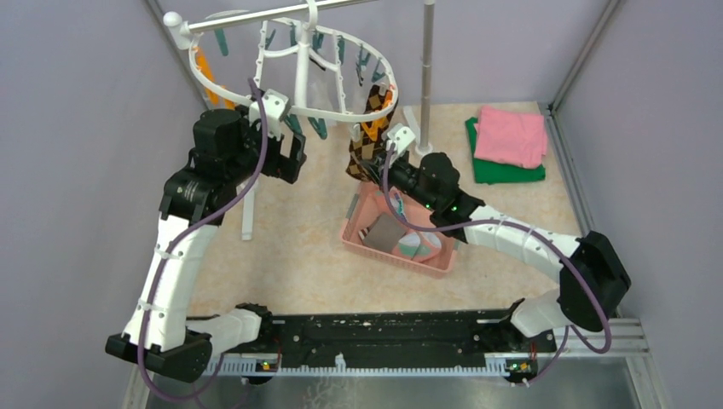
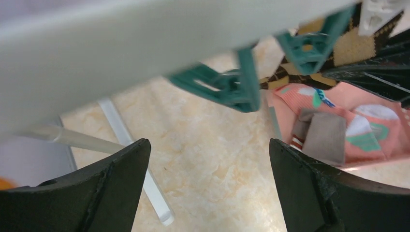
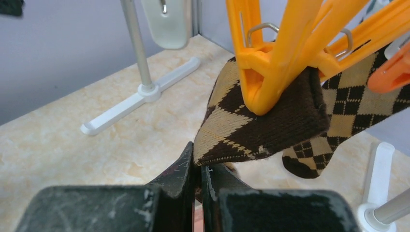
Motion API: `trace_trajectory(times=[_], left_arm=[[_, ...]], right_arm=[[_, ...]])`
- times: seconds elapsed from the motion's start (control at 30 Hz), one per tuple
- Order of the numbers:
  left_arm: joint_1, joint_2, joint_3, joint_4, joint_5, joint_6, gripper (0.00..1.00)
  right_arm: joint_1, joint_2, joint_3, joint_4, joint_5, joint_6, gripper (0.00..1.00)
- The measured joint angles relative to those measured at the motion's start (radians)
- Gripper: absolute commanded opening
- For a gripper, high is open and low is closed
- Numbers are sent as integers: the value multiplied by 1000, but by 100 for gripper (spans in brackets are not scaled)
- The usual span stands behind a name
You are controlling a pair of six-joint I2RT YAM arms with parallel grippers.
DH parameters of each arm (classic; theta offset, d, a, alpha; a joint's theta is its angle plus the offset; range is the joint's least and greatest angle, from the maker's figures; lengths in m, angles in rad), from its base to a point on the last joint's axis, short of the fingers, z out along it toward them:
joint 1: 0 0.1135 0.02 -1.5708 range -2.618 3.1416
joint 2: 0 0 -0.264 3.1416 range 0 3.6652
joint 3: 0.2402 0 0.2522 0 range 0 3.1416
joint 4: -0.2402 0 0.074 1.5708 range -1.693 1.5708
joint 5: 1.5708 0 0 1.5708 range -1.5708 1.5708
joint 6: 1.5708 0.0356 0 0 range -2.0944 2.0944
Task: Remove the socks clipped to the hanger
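The white oval hanger (image 1: 341,115) hangs at the top, rimmed with teal and orange clips. Two brown-and-black diamond socks (image 1: 368,136) hang from orange clips on its right rim. In the right wrist view an orange clip (image 3: 270,63) pinches the nearer sock (image 3: 256,125), with the second sock (image 3: 353,106) behind it. My right gripper (image 3: 199,162) is shut on the nearer sock's lower corner, and it also shows in the top view (image 1: 375,170). My left gripper (image 2: 208,159) is open and empty just under the hanger's near rim (image 2: 145,43), beside a teal clip (image 2: 232,87).
A pink basket (image 1: 354,226) holding several socks (image 1: 401,239) sits under the right gripper. Folded pink (image 1: 511,136) and green (image 1: 503,173) cloths lie at the back right. The stand's pole (image 1: 425,77) rises behind the socks, and its white foot (image 2: 140,174) lies on the floor.
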Motion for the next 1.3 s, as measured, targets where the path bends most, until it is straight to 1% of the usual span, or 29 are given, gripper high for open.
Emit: trace_trajectory(times=[0.17,0.37,0.5,0.67,0.8,0.97,1.1,1.3], left_arm=[[0,-10,-10,-68,133,70,99],[0,-67,-113,-137,216,116,99],[0,-85,-124,-196,316,130,99],[0,-119,-126,-211,414,138,99],[0,-154,-153,-202,455,144,99],[0,-157,-158,-200,494,144,99],[0,-155,-137,-195,518,139,99],[0,-139,-97,-146,509,113,99]], right_arm=[[68,-29,-9,26,72,5,0],[144,-46,-10,29,128,8,0],[189,-56,-9,41,140,8,0],[227,-55,-7,47,124,36,0],[253,-34,19,49,97,71,0],[273,-3,45,58,61,94,0],[275,39,45,64,40,107,0],[275,74,45,68,29,127,0]])
